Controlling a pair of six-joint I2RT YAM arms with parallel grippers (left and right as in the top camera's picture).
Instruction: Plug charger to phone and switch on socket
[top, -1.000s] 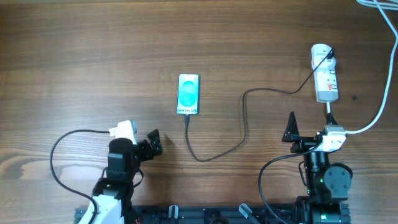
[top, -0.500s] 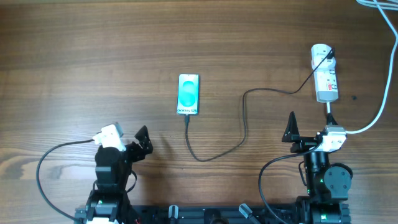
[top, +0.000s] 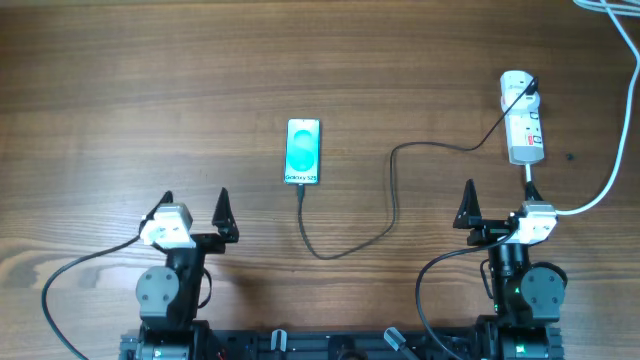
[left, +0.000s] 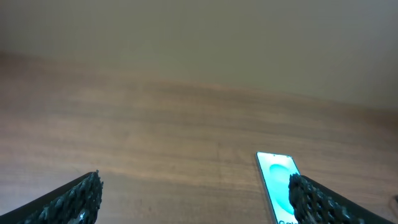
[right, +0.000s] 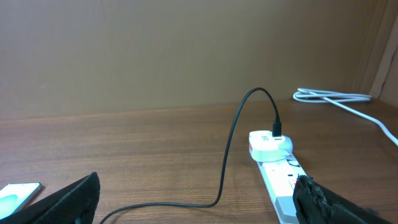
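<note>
The phone (top: 303, 151) lies flat mid-table, teal-green screen up; the left wrist view shows the phone (left: 275, 177) partly behind my right finger (left: 323, 202). The black charger (top: 393, 190) runs from the socket (top: 522, 128) in a long curve, its tip (top: 300, 190) right at the phone's bottom edge; whether it is seated I cannot tell. My left gripper (top: 195, 198) (left: 194, 183) stands open, empty, near the front edge, left of the phone. My right gripper (top: 498, 190) (right: 198, 183) is open and empty, just short of the socket (right: 283, 180).
A thick white cord (top: 610, 180) runs from the socket's near end off the right edge and reappears as white cord (right: 336, 98) at the far right. A white adapter (right: 268, 144) sits in the socket's far end. Bare wood lies between phone and socket.
My left arm has risen higher above the table and turned to face straight ahead. The right arm, phone and cable have not moved.
</note>
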